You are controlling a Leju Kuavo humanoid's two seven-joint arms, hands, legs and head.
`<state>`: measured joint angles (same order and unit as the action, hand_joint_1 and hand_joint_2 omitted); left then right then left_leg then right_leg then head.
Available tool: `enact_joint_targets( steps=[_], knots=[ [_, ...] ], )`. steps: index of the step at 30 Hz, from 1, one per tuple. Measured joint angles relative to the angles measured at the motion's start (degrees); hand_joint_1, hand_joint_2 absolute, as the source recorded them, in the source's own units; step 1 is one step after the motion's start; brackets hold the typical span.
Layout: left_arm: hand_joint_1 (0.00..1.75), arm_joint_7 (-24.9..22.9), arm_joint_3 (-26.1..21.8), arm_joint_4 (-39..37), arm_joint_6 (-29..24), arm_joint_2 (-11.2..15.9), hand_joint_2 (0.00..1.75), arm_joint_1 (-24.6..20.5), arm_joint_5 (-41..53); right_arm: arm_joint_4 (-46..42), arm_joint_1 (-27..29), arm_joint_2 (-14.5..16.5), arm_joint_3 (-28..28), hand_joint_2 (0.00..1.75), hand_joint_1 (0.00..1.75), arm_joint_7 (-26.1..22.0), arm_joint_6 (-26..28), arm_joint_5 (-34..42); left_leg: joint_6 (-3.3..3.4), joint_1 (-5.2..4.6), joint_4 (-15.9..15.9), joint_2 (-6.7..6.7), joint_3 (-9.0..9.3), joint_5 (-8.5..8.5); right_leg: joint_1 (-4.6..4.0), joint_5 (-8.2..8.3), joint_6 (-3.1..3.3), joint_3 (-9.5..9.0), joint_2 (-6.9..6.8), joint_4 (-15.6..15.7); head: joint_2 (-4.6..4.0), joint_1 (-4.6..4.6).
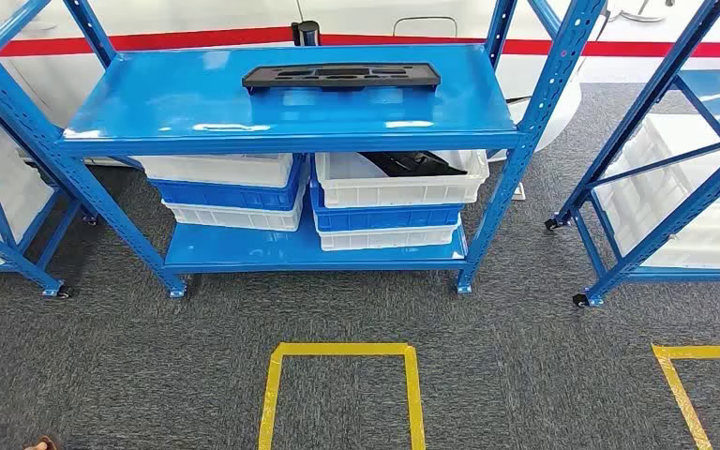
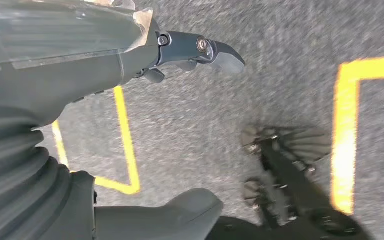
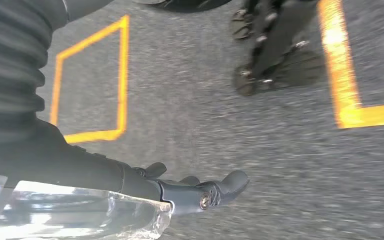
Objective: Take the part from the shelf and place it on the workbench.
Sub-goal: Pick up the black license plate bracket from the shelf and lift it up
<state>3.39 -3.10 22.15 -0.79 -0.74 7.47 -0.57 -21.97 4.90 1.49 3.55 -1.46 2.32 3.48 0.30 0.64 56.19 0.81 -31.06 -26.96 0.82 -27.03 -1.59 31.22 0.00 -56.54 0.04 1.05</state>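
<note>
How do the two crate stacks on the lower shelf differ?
The left stack sits further left and slightly higher; the right stack lower. The left stack's top crate shows nothing inside; the right stack's top crate holds a dark part. Both alternate white, blue, white.

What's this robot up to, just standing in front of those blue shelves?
It is facing a blue shelf and has not picked anything up. A flat black part lies on the top level, untouched. Below it sit stacked white and blue bins. The left hand and the right hand hang over the grey carpet, holding nothing, with yellow floor tape marking boxes around it. Taking the part is not yet done.
</note>
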Motion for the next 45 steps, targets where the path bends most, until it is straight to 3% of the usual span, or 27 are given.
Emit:
enact_joint_targets(
  steps=[16, 18, 20, 22, 27, 31, 35, 45],
  knots=[
    [0.0, 13.32, -6.87, -0.13, -2.14, -1.65, 1.75, -3.72, 0.03, 0.75, -9.26, 2.83, 15.37, 1.75, 0.0, -9.79, 10.22, 14.83, 0.0, -0.01, 0.02, 0.0, 0.1, 0.05, 0.01, 0.01, -0.01, -0.06, 0.0, 0.0, 0.0, -0.01],
    [0.0, 15.2, -7.75, -0.2, -2.42, -2.01, 1.75, -4.57, 0.39, 0.92, -10.48, 3.16, 17.15, 0.87, 0.0, -11.59, 11.85, 17.02, 0.0, -0.01, 0.02, 0.0, 0.1, 0.05, 0.01, 0.01, -0.01, -0.07, 0.0, 0.0, 0.0, -0.01],
    [0.0, 17.12, -8.66, -0.31, -2.72, -2.43, 1.75, -5.4, 0.78, 1.08, -11.69, 3.52, 18.96, 0.87, 0.0, -13.47, 13.6, 19.22, 0.0, -0.01, 0.02, 0.0, 0.11, 0.06, 0.01, 0.01, 0.0, -0.07, 0.0, -0.01, 0.0, -0.01],
    [0.0, 18.95, -9.54, -0.52, -2.92, -2.86, 1.75, -6.24, 1.2, 1.24, -12.94, 3.89, 20.58, 1.75, 0.0, -15.23, 15.2, 21.09, 0.0, -0.01, 0.02, 0.0, 0.11, 0.07, 0.0, 0.02, 0.0, -0.06, 0.0, -0.01, 0.0, -0.02],
    [0.0, 23.56, -11.34, -1.1, -3.53, -4.06, 1.75, -8.8, 2.74, 1.62, -17.08, 4.96, 25.4, 1.75, 0.0, -19.53, 19.3, 24.11, -0.01, -0.01, 0.02, 0.0, 0.08, 0.11, 0.0, 0.06, 0.02, -0.06, 0.0, -0.02, 0.0, -0.01],
    [0.0, 26.38, -12.26, -1.69, -3.91, -5.04, 1.75, -11.03, 4.44, 1.66, -21.98, 5.45, 30.28, 1.75, 0.0, -21.87, 20.39, 22.19, 0.02, -0.01, 0.03, 0.0, 0.1, 0.17, 0.0, 0.11, 0.05, -0.07, 0.0, -0.03, 0.0, -0.01],
    [0.0, 28.54, -12.73, -2.16, -4.05, -5.92, 0.0, -12.56, 6.23, 0.73, -26.14, 5.9, 32.69, 1.75, 0.0, -23.14, 20.94, 16.78, 0.02, -0.01, 0.05, -0.01, 0.09, 0.23, 0.0, 0.13, 0.05, -0.08, 0.0, -0.03, 0.0, -0.01],
    [0.0, 29.64, -12.57, -3.11, -4.57, -7.36, 0.0, -14.69, 9.96, -9.58, -31.81, 6.2, 32.32, 1.75, 0.0, -21.68, 21.95, -0.2, 0.02, -0.01, 0.06, -0.01, 0.07, 0.24, 0.0, 0.13, 0.05, -0.03, 0.0, -0.04, 0.0, -0.02]
  ],
)
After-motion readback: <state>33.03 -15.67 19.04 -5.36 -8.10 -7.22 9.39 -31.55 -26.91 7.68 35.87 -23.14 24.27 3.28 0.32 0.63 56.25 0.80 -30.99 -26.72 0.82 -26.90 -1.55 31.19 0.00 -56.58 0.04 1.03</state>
